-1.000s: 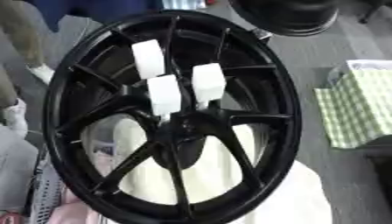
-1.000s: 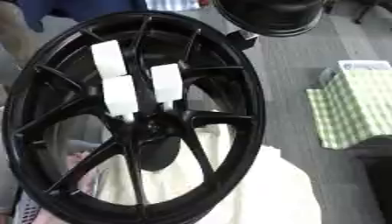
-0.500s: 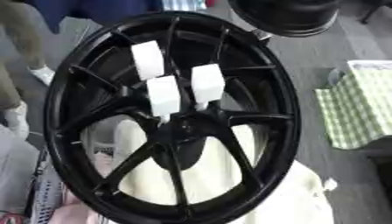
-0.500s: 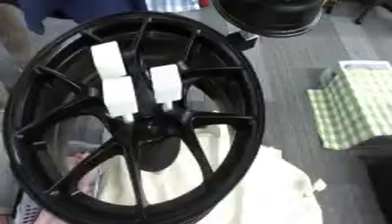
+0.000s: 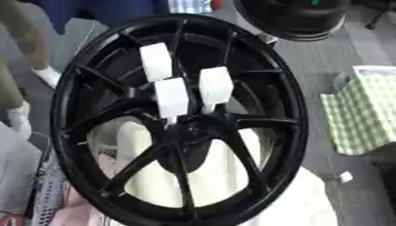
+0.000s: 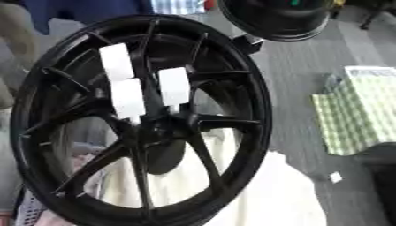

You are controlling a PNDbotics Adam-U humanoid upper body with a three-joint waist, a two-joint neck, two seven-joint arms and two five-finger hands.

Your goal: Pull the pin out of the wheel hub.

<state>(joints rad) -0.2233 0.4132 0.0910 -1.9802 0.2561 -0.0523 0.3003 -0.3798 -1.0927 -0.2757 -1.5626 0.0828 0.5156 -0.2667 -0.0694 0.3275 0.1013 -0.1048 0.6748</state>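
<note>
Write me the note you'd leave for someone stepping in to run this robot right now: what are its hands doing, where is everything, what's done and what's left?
Hands: neither shows in either eye view.
Wheel: the black spoked wheel stands upright, filling the view, with pale cloth behind its lower half.
Pins: three white block-shaped pins stick out near the hub, two side by side and one above them.
Done: nothing visible; no hand is on a pin.
Left: bring a hand in, grasp a pin, pull it out.

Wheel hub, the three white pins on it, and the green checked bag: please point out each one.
wheel hub (image 5: pixel 197 132): left eye view, on the black centre where the spokes meet.
white pins (image 5: pixel 171 97): left eye view, on the body of the middle pin.
green checked bag (image 6: pixel 359 114): right eye view, on its side.
</note>
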